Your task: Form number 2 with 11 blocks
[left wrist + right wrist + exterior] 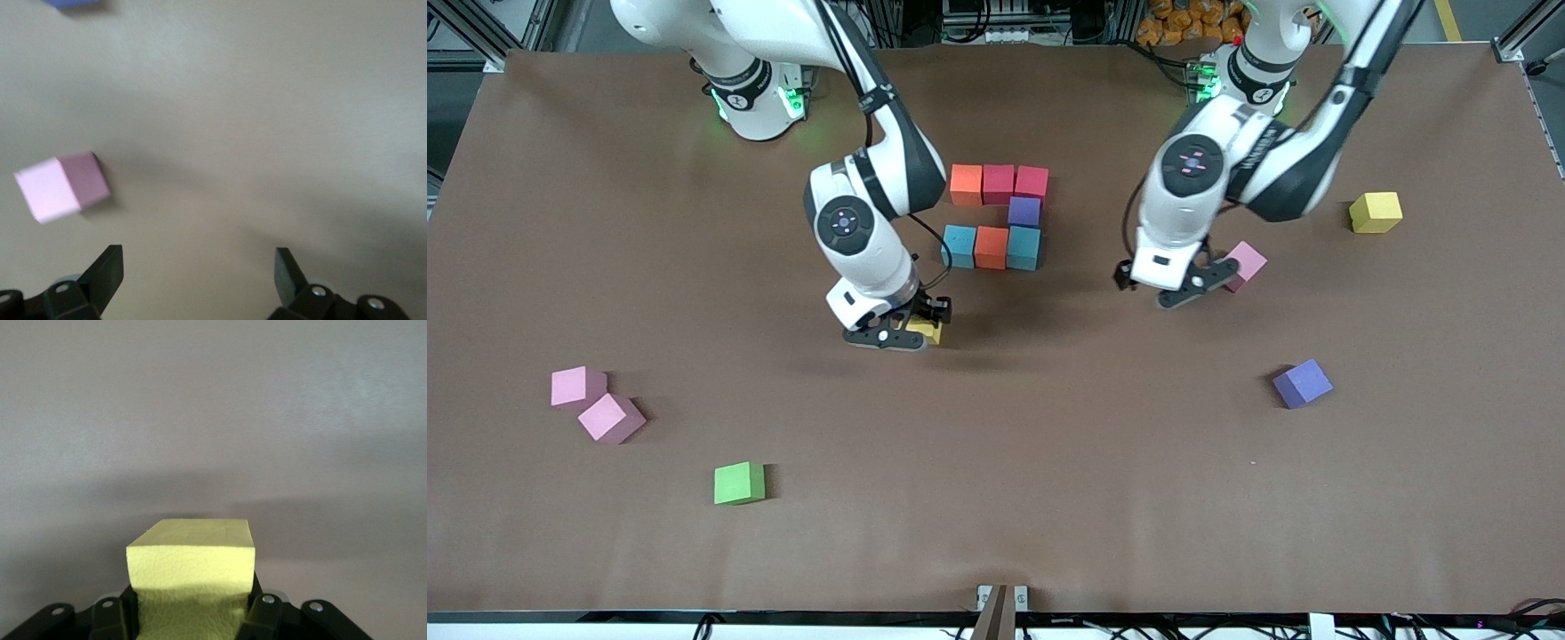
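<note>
The number 2 [1000,217] is partly built: seven blocks sit in place, a row of three farthest from the front camera (orange, crimson, crimson), one purple cube joining it to a second row of blue, orange and blue. By my count four blocks are left: one joining cube and the last row of three.

The right gripper [914,331] is clenched on a yellow block [192,577] and hangs just nearer the front camera than the number 2, at the right arm's end of the second row; whether the block touches the table I cannot tell.

The left gripper [1183,284] is spread wide and empty, with a pink block [61,187] just beside it, toward the left arm's end of the table from the number 2.

No containers are in view.
</note>
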Controlling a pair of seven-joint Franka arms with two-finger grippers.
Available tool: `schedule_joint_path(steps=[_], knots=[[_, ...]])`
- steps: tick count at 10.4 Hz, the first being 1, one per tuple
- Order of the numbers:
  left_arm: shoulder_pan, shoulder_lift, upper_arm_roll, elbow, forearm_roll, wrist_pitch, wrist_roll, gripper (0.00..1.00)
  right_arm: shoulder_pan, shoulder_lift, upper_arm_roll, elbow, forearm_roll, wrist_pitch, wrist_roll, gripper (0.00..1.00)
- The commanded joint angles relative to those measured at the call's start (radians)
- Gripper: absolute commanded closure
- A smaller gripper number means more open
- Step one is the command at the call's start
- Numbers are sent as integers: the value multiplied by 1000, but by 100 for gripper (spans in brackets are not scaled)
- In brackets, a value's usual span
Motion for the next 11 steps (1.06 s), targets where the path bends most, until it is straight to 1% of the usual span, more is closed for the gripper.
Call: schedule_joint_path(steps=[1,2,3,5,7,8,9,11], knots=[[93,-99,-6,-103,-25,2,371,0,12,12,39,-42,19,84,-7,64],[116,-113,-6,-122,-25,0,481,0,12,12,59,-68,18,127,-9,64],[117,-119,3,-130,-23,0,550,0,12,12,76,-83,16,144,-7,64],[144,-123,34,-151,-25,0,784,0,15,4,92,-99,18,146,8,64],[158,-123,92,-186,-25,10,995,0,16,-11,124,-128,18,155,58,64],[173,-121,109,-200,-23,17,1063,0,16,-22,130,-143,16,164,68,64],[190,-121,112,-234,-25,51,1115,0,15,-37,147,-172,15,186,71,64],[192,-123,118,-310,-25,134,1123,0,13,-68,159,-212,8,207,71,64]])
